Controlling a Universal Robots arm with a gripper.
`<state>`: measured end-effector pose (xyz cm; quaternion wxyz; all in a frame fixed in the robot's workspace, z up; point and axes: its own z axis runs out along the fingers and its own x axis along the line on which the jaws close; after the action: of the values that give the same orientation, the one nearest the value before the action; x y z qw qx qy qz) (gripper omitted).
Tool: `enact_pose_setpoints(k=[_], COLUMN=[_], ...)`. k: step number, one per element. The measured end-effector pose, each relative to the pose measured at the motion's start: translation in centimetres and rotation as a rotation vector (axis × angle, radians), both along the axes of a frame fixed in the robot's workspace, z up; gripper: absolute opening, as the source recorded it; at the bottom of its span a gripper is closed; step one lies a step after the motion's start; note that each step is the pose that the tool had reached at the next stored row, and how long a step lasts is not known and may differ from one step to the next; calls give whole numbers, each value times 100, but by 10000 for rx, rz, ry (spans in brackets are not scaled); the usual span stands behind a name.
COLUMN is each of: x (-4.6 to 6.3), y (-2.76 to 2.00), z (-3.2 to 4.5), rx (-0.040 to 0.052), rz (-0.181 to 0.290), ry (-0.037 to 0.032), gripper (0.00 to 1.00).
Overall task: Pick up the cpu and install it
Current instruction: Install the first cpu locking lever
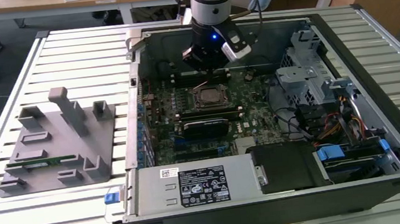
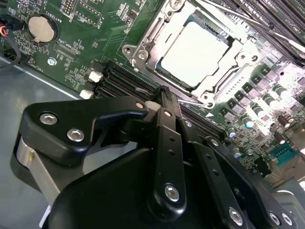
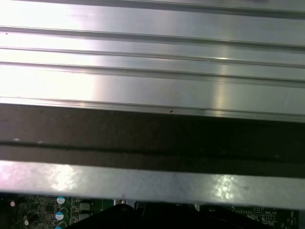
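Slatted table (image 1: pixel 66 42) holds case; cpu (image 2: pixel 195 52) socketed.

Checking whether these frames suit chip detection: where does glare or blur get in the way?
In the second wrist view, the pale silver-white square cpu sits in its metal socket frame, its top washed out by glare; the black gripper linkage looms sharp up close. In the first wrist view, bright reflections streak the ribbed aluminium table. The exterior view is evenly lit.
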<state>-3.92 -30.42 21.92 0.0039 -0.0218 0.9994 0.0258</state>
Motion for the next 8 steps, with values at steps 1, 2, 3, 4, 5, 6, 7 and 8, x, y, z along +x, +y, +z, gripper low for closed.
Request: enact_pose_setpoints(k=[1, 2, 3, 4, 5, 6, 7, 8], x=[0, 0, 0, 0, 0, 0, 0, 0], y=[0, 0, 0, 0, 0, 0, 0, 0], z=[0, -3, -5, -6, -6, -6, -6, -6], rx=[0, 2, 1, 1, 2, 2, 1, 1], rz=[0, 0, 0, 0, 0, 0, 0, 0], ry=[0, -1, -1, -1, -1, -1, -1, -1], gripper=[11, 11, 11, 11, 11, 11, 11, 11])
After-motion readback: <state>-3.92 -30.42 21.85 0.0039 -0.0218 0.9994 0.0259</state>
